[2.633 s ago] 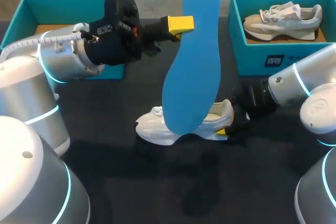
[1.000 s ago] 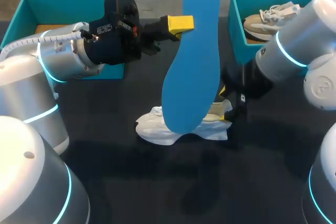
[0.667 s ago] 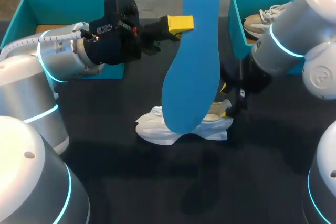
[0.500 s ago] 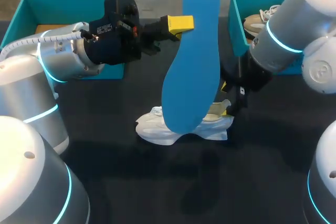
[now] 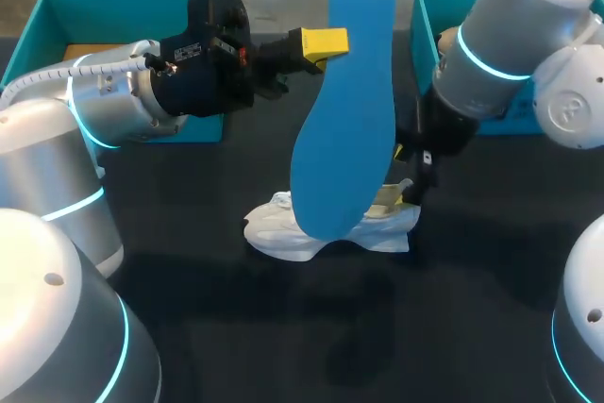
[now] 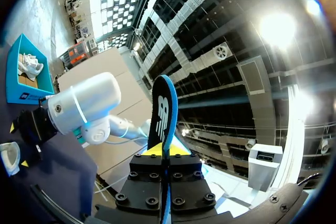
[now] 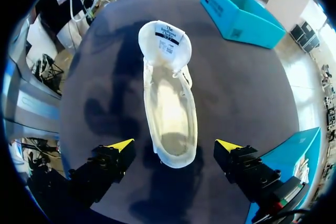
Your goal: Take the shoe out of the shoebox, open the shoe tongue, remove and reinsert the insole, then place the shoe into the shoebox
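— Upper middle of the head view?
— Filled by the blue insole [image 5: 344,101], standing on end, pinched at one long edge by the left gripper [image 5: 326,43] reaching in from the frame's left. Middle of the white shoe [image 5: 283,231] hidden behind its lower end.

— And from the left wrist?
— Same grip, seen edge-on: left gripper [image 6: 164,153] clamped flat on the insole [image 6: 161,111], yellow tips pressed to both faces. Beyond it, the right arm [image 6: 84,109] bent over the table.

— Whereabouts of the shoe?
— Out of the box, lying on the dark table [image 5: 236,327], lower middle of the frame, toe toward the left, heel toward the right. Teal shoeboxes in the upper corners, left box [image 5: 57,11] and right box [image 5: 427,35], both well apart from the shoe.

— Right gripper?
— Hanging over the heel end, right gripper [image 5: 404,176] just right of the insole. From its own wrist, right gripper [image 7: 173,146] spread wide, one yellow tip on either side of the heel, touching neither side. Shoe [image 7: 168,103] open on top, tongue folded forward over the toe, pale footbed showing, left box [image 7: 239,17] farther ahead.
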`<state>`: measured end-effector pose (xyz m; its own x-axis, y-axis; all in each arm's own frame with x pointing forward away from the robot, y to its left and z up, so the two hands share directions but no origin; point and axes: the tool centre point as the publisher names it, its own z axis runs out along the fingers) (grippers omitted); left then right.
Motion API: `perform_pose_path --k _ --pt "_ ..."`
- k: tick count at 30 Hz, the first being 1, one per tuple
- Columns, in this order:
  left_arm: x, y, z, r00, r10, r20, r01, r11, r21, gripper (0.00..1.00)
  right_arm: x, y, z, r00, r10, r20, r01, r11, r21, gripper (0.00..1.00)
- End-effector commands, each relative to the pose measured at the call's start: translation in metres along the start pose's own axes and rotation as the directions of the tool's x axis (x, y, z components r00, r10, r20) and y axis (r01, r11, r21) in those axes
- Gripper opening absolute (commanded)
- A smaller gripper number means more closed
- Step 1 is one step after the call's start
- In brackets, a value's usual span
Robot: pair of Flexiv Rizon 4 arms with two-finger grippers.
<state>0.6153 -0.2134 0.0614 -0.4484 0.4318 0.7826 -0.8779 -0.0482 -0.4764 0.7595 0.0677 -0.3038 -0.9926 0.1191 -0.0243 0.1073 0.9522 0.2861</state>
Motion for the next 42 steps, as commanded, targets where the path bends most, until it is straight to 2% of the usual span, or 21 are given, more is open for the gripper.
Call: perform_pose_path --k 1,10,42 --pt "0.0043 0.0048 0.0066 1.000 0.000 0.009 -0.001 0.993 0.119 0.00 0.0017 0.0065 -0.0037 1.000 -0.001 0.008 0.001 0.999 0.032 1.00" --pt "0.0043 0.0048 0.0066 1.000 0.000 0.009 -0.001 0.993 0.119 0.00 0.0000 0.0106 -0.0037 1.000 0.004 0.014 -0.005 0.998 0.059 1.00" --pt "0.0043 0.0048 0.0066 1.000 0.000 0.009 -0.001 0.993 0.119 0.00 0.0000 0.0106 -0.0037 1.000 0.004 0.014 -0.005 0.998 0.059 1.00"
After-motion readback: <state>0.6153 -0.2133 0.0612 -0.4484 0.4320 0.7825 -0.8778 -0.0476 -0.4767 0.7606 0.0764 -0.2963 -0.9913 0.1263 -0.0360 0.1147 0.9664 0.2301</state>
